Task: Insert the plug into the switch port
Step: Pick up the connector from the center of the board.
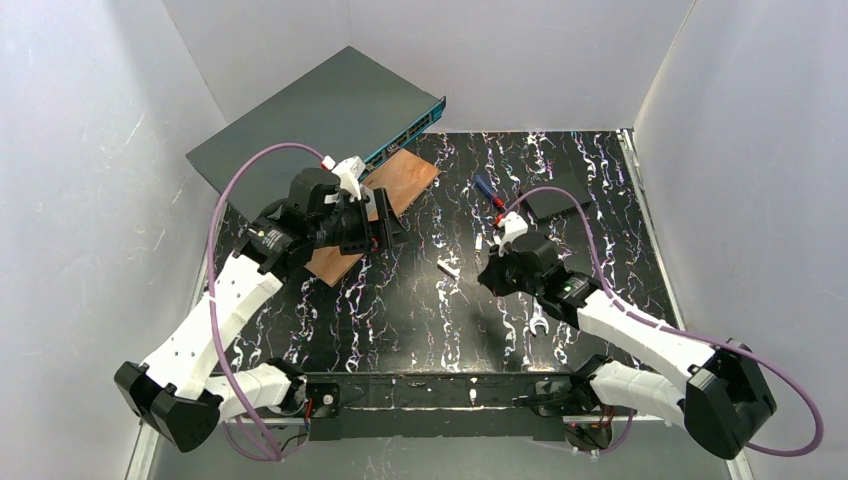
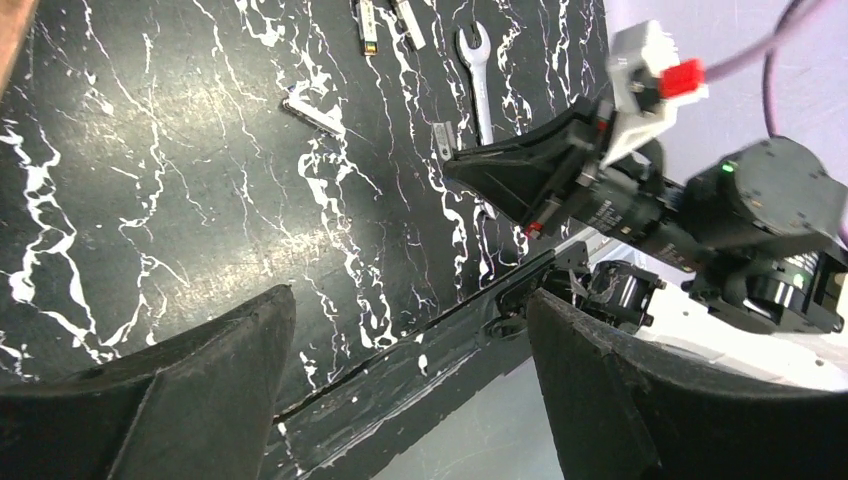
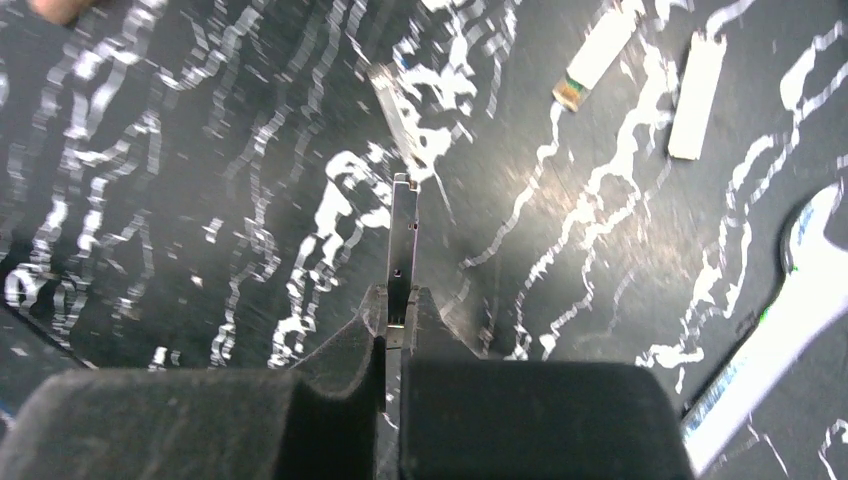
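**Kid:** Where is the plug (image 3: 402, 240) right now?

**Robot:** I am holding it. My right gripper (image 3: 400, 325) is squeezing tight on one end of it. The rest is sticking straight out past my fingers. It is hanging over the middle of the black table (image 1: 420, 330) with white streaks. I cannot tell if its tip is touching the table.

**Kid:** What is lying close to it?

**Robot:** A grey metal piece (image 3: 398, 105) is lying just past the tip. Two pale pieces (image 3: 595, 50) are lying further off, side by side. A wrench (image 3: 790, 320) is lying near my right side.

**Kid:** And where is the switch (image 1: 320, 105) sitting?

**Robot:** It is sitting at the far left corner, well apart from the plug. Its teal edge (image 1: 408, 132) is facing the table. The ports are looking too small for me to see inside.

**Kid:** Is anything getting in the way?

**Robot:** A brown board (image 1: 405, 180) is lying just beside the teal edge. My left arm is hanging over that board, between the plug and the switch. My left gripper (image 2: 408, 305) is standing wide open and holding nothing.

**Kid:** What else is lying around?

**Robot:** A screwdriver (image 1: 488, 190) with a blue and red handle is lying at the far side. A small black box (image 1: 558, 200) is sitting near it.

**Kid:** What is the plug looking like?

**Robot:** It is looking thin, flat and grey, like shiny metal. I am seeing it from its narrow side.
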`<state>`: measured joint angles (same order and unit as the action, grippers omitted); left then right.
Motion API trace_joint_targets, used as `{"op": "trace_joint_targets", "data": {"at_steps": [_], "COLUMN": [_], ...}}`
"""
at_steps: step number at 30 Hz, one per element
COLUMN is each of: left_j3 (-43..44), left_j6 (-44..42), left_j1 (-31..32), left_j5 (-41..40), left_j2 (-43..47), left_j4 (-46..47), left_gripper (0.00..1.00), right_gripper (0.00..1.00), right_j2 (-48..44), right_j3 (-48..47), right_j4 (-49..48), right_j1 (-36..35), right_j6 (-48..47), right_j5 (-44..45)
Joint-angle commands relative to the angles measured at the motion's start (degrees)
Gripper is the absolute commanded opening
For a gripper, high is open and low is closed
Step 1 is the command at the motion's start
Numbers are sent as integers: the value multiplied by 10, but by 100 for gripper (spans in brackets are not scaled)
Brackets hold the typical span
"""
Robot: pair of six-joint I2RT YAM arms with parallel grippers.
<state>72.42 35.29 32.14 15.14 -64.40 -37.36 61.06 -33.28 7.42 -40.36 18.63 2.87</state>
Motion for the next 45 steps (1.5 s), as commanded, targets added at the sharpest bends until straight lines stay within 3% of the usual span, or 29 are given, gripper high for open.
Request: {"op": "trace_joint_targets", "data": {"at_steps": [1,8,20,24,27,39,45], "left_j3": [-35,-78,-73,-79,-80,-80,-73], "left_j6": [59,103,124,124,127,129,126], "left_j1": [3,7,58,59,59,66,73], "left_j5": [8,34,40,35,34,26,27], "left_j2": [14,-5,-76,-79,-85,-107,-114], "left_j4": [82,148,185,183,174,149,149], "left_gripper": [83,74,62,44,38,38,32], "right_gripper": [1,1,1,1,1,1,1], "right_j2": [-35,-41,-38,-37,-35,-32,-31], "right_j3": [-3,-4,-10,-12,-9,-4,0], "right_j4": [-116,-198,-269,-277,-285,-307,-313], "right_j1": [-14,-46,-144,-170,-181,-198,-198], "right_j6": [-15,-42,-95,-106,-109,-113,-111], "right_j5": [-46,-44,-1,23,36,76,90]}}
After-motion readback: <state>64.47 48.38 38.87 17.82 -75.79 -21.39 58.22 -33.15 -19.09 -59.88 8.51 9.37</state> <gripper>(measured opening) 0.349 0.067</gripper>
